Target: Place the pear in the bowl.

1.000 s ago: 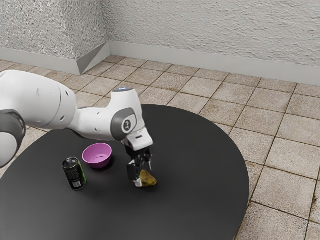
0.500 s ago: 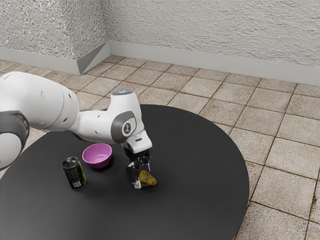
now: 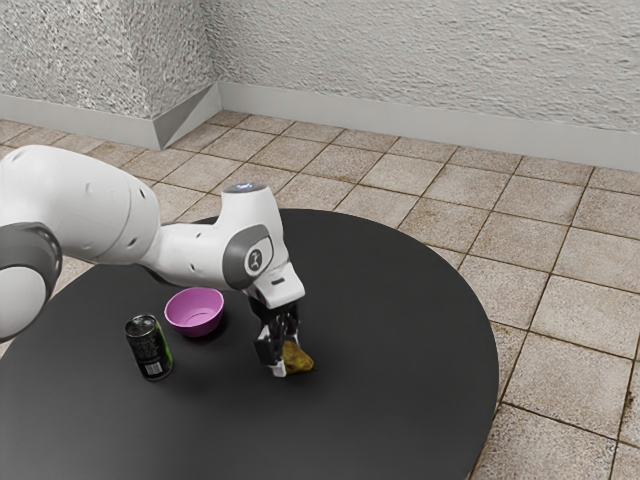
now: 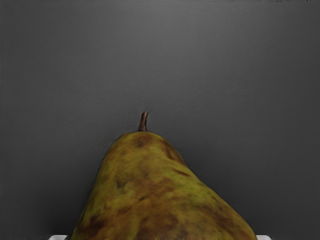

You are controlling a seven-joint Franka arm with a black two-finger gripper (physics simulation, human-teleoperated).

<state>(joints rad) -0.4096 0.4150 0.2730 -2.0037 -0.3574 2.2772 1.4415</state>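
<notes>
- Pincer [image 3: 287, 358]: closed on the pear [image 3: 299, 358], one finger on each side, low at the black table [image 3: 400, 400].
- Pear: between the fingertips [image 4: 263, 237], stem [image 4: 144, 121] pointing away from the pincer. Not in the bowl [image 3: 195, 314].
- Bowl: pink, upright, toward the exterior view's left of the pincer, apart from it.
- Can [image 3: 150, 350]: upright, same side, farther from the pincer than the bowl.

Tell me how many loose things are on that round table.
3: the pear at the robot's hand, the purple bowl toward the exterior view's left, and the dark can near the bowl. The arm may hide more.
</notes>
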